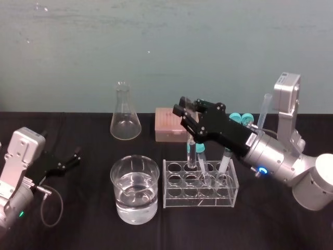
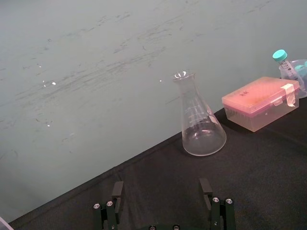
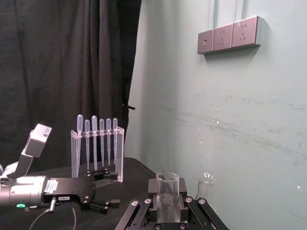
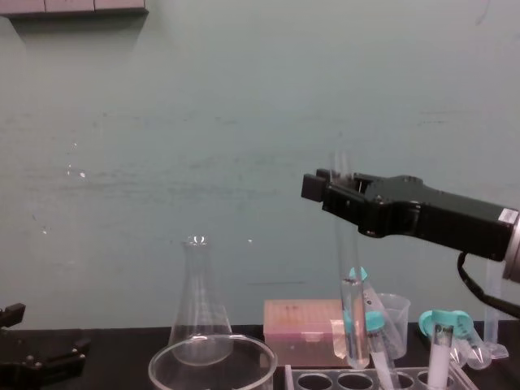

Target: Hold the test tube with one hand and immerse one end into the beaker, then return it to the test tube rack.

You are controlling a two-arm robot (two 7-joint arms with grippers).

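Beaker of water sits near the table's front edge, test tube rack just beside it. Right gripper reaches in from the right edge, fingers pinching the upright test tube at a back-row hole. Left gripper sits spread-fingered by the left edge.

A scuffed pale teal wall spans 10 to 2 o'clock in the head view, with a black-clothed table at 6. Grey sockets sit at 11 in the chest view. A black curtain adjoins the wall.
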